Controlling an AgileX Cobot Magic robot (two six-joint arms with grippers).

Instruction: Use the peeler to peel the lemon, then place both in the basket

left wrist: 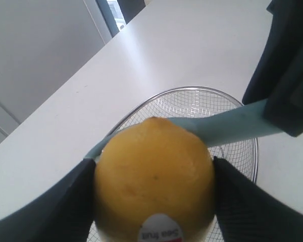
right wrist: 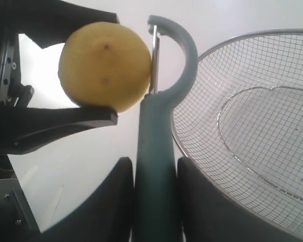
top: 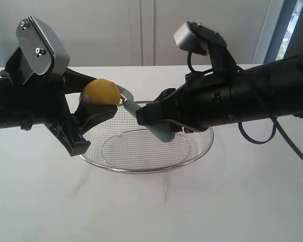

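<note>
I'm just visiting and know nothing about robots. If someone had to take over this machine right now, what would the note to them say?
Left gripper: shut on the lemon, held in the air near the basket.
Right gripper: shut on the peeler, blade against the lemon's side.
Basket: on the table, nothing in it.
Done: both things are in hand and the blade is on the lemon. No peeled skin shows.
Left: peel, then put lemon and peeler in the basket.

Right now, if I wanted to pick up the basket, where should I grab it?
Probably take the basket by its thick rim, on the side nearest the exterior view, pinching from above. The mesh wall is thin and sloping, and the lemon and peeler crowd the far side.
</note>
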